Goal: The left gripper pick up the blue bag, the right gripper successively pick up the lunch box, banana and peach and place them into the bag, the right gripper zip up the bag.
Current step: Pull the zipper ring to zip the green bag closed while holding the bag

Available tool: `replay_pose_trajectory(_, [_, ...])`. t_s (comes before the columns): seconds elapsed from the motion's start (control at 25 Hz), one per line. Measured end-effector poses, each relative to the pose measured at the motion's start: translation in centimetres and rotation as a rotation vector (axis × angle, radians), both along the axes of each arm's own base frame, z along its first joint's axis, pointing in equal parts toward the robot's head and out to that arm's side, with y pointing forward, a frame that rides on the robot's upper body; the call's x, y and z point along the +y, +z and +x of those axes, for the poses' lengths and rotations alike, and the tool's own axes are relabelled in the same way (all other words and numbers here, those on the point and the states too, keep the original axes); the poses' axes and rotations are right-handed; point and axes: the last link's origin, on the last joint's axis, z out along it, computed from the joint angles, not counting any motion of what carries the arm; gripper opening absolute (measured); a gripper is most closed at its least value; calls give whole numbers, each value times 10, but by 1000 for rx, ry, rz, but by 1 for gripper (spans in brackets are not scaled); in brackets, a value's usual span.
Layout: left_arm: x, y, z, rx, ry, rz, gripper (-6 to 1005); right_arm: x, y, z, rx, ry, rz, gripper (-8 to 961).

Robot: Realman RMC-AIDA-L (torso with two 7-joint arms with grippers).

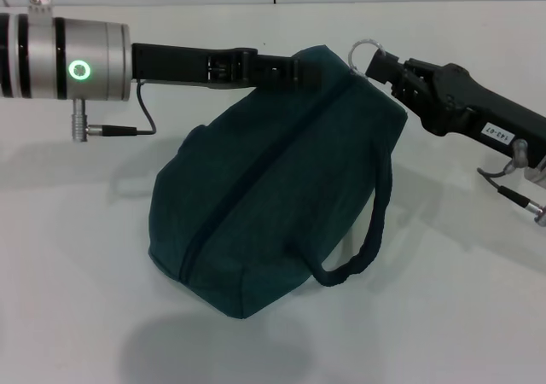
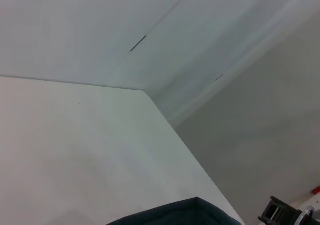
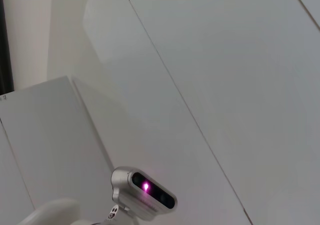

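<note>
The blue bag (image 1: pixel 273 188) hangs tilted above the white table, casting a shadow under it. Its zipper seam (image 1: pixel 247 188) runs closed from the low near end up to the far corner. My left gripper (image 1: pixel 294 70) reaches in from the left and is closing on the bag's far upper edge. At the bag's upper right corner my right gripper (image 1: pixel 381 65), with its white label, is shut on the ring zipper pull (image 1: pixel 364 49). One loop handle (image 1: pixel 368 235) dangles on the right side. A strip of the bag (image 2: pixel 175 216) shows in the left wrist view. Lunch box, banana and peach are out of view.
The white table (image 1: pixel 68 282) spreads all around the bag, with a pale wall behind it. The left arm's cable (image 1: pixel 141 119) hangs beside the bag. The right wrist view shows only walls and the robot's head camera (image 3: pixel 145 190).
</note>
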Motion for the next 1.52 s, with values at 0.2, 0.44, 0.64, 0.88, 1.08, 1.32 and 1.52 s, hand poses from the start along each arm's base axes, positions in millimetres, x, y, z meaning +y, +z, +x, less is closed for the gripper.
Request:
replay_pose_trajectory(0.2, [0,0,0,-10,8,-1,481,0,0,0,0,0,1,16])
replay_pose_trajectory(0.44, [-1,0,-1,-26,21,-3,271,0,0,0,0,0,1,17])
replay_pose_trajectory(0.64, [-2,0,-2,-35,26,-3,222,0,0,1,3,-6,2,17])
replay_pose_trajectory(0.88, [-4,-2,-4,-43,30,-3,197,1,3,5,20,-38,12,17])
replay_pose_trajectory(1.08, [-6,-6,-1,-52,10,2,157,2,4,6,24,-41,16,17])
replay_pose_trajectory(1.32, [-9,-6,5,-84,-36,8,140,3,6,13,38,-85,21,17])
replay_pose_trajectory(1.52, [-14,-3,7,-123,-73,8,141,2,5,19,35,-113,18,17])
